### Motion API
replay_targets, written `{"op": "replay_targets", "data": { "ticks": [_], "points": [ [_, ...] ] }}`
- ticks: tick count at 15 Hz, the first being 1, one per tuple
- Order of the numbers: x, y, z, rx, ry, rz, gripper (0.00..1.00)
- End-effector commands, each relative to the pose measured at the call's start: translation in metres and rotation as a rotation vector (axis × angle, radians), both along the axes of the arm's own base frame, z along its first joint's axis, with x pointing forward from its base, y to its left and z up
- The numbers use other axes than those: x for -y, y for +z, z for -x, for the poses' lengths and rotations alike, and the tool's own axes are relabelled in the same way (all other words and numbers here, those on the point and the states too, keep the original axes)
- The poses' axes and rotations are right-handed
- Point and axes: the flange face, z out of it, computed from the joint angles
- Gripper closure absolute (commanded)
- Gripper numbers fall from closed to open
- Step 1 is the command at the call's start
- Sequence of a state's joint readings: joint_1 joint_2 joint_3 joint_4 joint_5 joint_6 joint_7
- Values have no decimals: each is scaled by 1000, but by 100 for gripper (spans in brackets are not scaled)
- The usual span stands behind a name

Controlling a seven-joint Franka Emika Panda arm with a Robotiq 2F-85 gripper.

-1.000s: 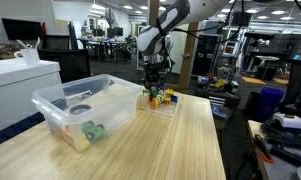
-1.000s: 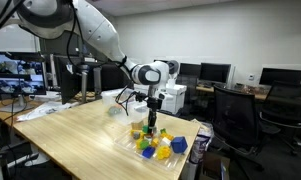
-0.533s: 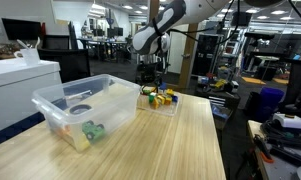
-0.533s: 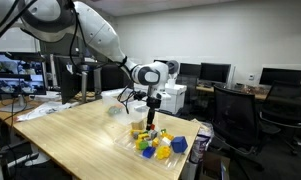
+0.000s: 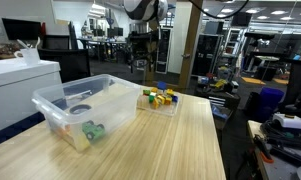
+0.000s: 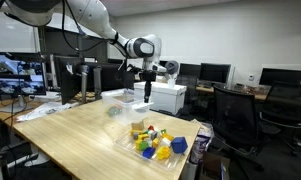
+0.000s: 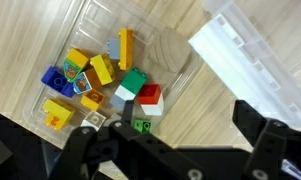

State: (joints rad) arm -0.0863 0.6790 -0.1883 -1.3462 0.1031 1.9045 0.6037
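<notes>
The black two-finger gripper (image 6: 146,90) is hanging high above the small clear plastic tray (image 7: 168,48), with its fingers (image 7: 90,150) spread wide and gripping nothing. Colourful plastic building blocks (image 7: 100,70) are lying loose inside the tray. A large clear plastic bin (image 5: 52,97) is sitting just beside the tray, and both are resting on the light wooden table (image 5: 175,140).

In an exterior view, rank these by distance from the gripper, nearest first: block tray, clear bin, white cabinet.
1. block tray, just beneath the gripper
2. clear bin, beside the tray, to its left
3. white cabinet, far left, beyond the bin
</notes>
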Motion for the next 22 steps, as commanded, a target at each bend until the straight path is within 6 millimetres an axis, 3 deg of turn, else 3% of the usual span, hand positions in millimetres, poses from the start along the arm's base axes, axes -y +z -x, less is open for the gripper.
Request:
{"op": "replay_targets", "data": {
  "ticks": [1, 6, 8, 9, 11, 16, 22],
  "points": [
    [-54, 28, -11, 1, 184, 31, 0],
    [-195, 31, -32, 8, 484, 40, 0],
    [-233, 20, -32, -7, 600, 30, 0],
    [-242, 13, -31, -21, 649, 25, 0],
    [-253, -6, -28, -62, 756, 17, 0],
    [-233, -62, -29, -171, 906, 55, 0],
    [-250, -77, -40, -91, 1057, 87, 0]
  ]
}}
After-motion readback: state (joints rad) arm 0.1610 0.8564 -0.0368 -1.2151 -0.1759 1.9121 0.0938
